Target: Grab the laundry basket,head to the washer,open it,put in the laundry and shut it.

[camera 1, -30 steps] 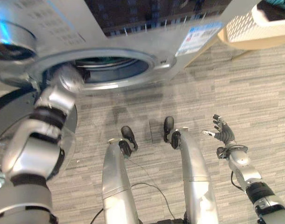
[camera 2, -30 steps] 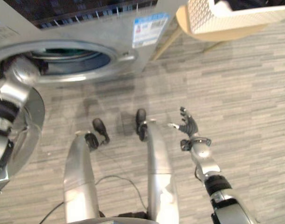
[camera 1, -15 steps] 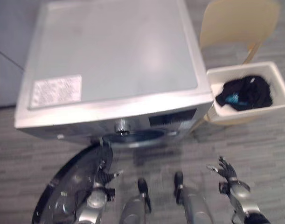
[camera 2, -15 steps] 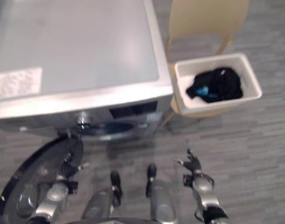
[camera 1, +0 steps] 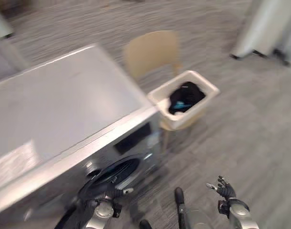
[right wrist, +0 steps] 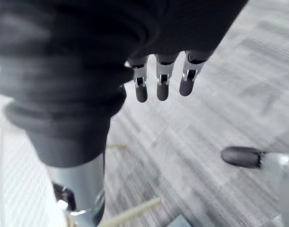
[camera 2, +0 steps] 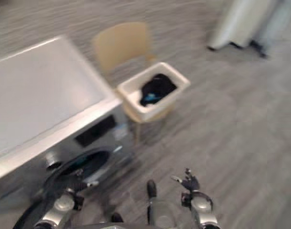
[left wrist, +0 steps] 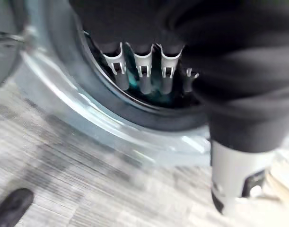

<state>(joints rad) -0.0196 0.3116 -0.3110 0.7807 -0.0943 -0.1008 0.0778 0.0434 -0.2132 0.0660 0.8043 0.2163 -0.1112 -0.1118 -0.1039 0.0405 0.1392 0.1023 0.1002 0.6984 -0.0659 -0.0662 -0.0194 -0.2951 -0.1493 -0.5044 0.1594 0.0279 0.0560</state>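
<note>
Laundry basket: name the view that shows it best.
The left eye view: the white laundry basket sits whole on the chair, dark laundry inside. The right eye view shows the same, blurrier. The right wrist view catches what looks like its wall.

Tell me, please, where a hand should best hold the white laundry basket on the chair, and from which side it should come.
Probably the near rim of the laundry basket, from above. It stands open-topped on the chair with dark laundry lying low inside, so the rim is free. The washer crowds one side. The open right hand looks better placed.
</note>
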